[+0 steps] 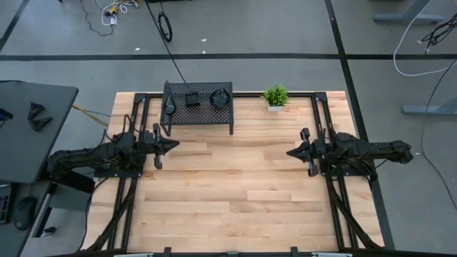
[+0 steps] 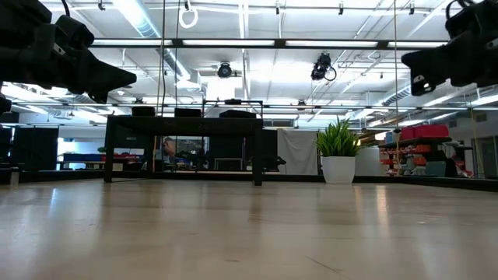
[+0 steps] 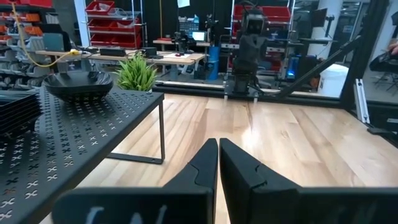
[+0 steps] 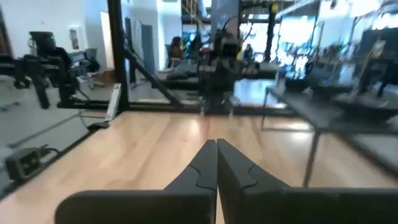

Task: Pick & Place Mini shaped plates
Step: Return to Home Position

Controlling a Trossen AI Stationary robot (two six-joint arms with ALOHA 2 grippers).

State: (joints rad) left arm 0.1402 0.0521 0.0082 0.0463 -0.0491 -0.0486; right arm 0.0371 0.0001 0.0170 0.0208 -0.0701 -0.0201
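Observation:
Three mini shaped plates rest on top of the black perforated rack (image 1: 198, 107) at the table's far side: a dark one at its left end (image 1: 170, 104), a square one (image 1: 193, 98) in the middle, and a rounded one (image 1: 220, 98) at its right end. In the left wrist view a rounded black dish (image 3: 79, 84) and a stack of dark plates (image 3: 18, 111) sit on the rack top. My left gripper (image 1: 175, 145) hovers shut and level just in front of the rack's left part. My right gripper (image 1: 290, 152) hovers shut at the table's right, facing the left one. Both hold nothing.
A small green potted plant (image 1: 275, 96) stands at the far edge, right of the rack. Bare wooden tabletop (image 1: 235, 193) lies between the two arms and toward the near edge. Black frame rails (image 1: 335, 207) run along the table's left and right sides.

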